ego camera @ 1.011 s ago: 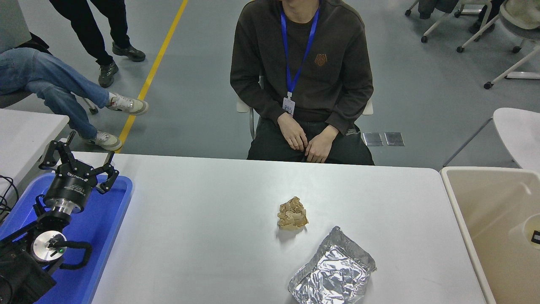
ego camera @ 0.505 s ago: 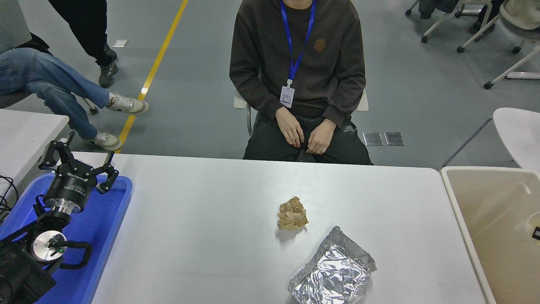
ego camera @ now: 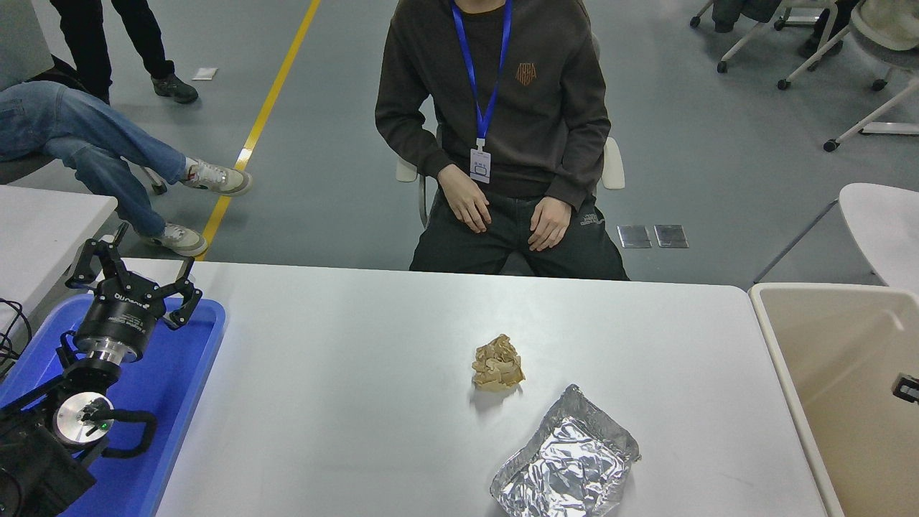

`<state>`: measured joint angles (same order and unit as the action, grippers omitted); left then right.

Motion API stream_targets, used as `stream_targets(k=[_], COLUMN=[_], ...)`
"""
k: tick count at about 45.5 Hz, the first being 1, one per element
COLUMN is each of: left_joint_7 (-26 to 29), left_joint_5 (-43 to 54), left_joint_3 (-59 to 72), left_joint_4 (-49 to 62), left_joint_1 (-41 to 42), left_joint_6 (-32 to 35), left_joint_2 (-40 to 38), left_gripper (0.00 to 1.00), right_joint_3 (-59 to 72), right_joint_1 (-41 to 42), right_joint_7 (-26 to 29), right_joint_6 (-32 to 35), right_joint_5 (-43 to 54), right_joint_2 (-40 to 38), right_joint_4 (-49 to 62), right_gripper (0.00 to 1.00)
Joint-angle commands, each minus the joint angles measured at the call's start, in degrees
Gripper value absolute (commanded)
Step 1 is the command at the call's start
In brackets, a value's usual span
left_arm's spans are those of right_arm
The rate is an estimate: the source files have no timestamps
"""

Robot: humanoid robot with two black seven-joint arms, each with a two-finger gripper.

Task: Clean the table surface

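Left claw (ego camera: 136, 276) sits parked at 8 o'clock over the blue tray (ego camera: 179, 402), fingers spread apart, gripping nothing. Right claw (ego camera: 906, 388) shows only as a small black part at the 3 o'clock edge, over the beige bin (ego camera: 790, 373); whether it is apart or together cannot be told.

Worktop (ego camera: 344, 373), white with rounded corners, fills the lower half of the view between the tray and the bin. At 5 o'clock, nearest the camera, lies a crumpled aluminium foil sheet (ego camera: 567, 463). Just beyond it, near but not touching, rests a crumpled brown paper ball (ego camera: 497, 363) close to centre.

At 12 o'clock, past the far edge, a seated person (ego camera: 495, 108) in a dark sweatshirt and blue lanyard rests both hands on the thighs.
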<state>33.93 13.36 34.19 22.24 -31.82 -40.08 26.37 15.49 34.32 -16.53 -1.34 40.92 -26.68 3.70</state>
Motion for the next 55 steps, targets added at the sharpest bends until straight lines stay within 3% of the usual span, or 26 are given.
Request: stream_targets(k=[1, 11, 37, 46, 55], left_joint_7=[0.00, 0.00, 0.00, 0.00, 0.00], left_joint_5=[0.00, 0.00, 0.00, 0.00, 0.00], left_joint_3=[0.00, 0.00, 0.00, 0.00, 0.00], left_joint_4=[0.00, 0.00, 0.00, 0.00, 0.00], left_joint_1=[0.00, 0.00, 0.00, 0.00, 0.00], left_joint_6=[0.00, 0.00, 0.00, 0.00, 0.00], left_joint_2=[0.00, 0.00, 0.00, 0.00, 0.00], left_gripper=[1.00, 1.00, 1.00, 1.00, 1.00], right_joint_3=[-0.28, -1.16, -4.41, -16.88, -34.54], right_joint_1=[0.22, 0.66, 2.59, 2.77, 2.86], right_joint_7=[0.01, -0.08, 0.01, 0.01, 0.10], right_joint_6=[-0.16, -0.51, 0.46, 0.90, 4.76], right_joint_5=[-1.11, -2.68, -28.25, -30.72, -30.72], right_joint_2=[0.05, -0.12, -0.65, -1.18, -6.45], right_joint_4=[0.08, 0.25, -0.01, -1.06, -9.67], right_gripper=[1.00, 1.00, 1.00, 1.00, 1.00])
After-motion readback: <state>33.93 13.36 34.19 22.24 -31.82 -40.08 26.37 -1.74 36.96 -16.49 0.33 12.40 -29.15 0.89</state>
